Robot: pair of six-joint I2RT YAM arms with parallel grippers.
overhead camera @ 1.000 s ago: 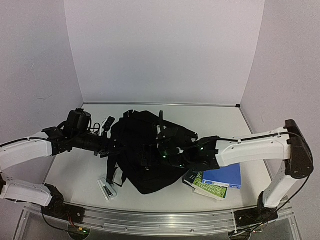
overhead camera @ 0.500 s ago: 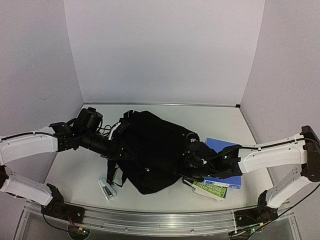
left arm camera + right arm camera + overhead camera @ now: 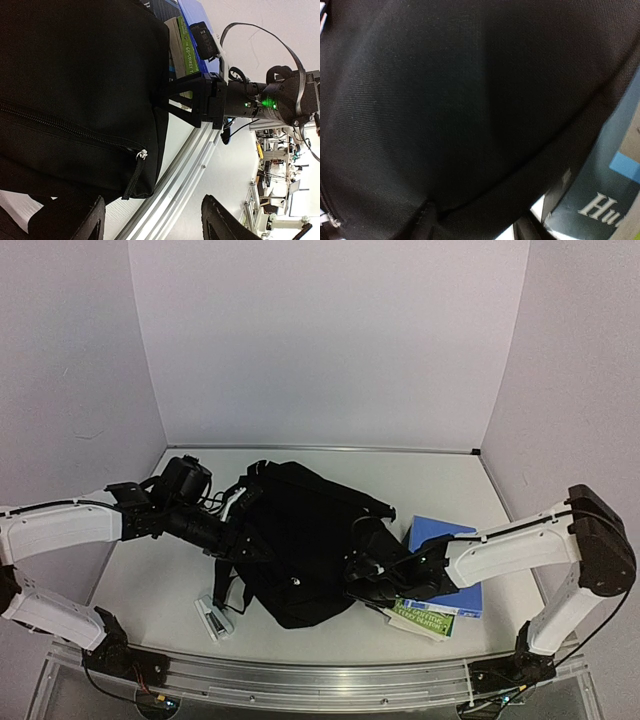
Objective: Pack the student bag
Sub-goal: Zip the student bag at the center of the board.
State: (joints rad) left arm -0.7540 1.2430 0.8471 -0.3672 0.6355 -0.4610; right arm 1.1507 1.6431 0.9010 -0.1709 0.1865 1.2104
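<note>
Left hand: jaws wide apart beside student bag. Right hand: against bag's side (grip not discernible).

The white table carries a black backpack lying flat at its middle. Near the right edge lies a blue book, with a green booklet just in front of it. A small white device lies near the front edge, left of the backpack.
</note>
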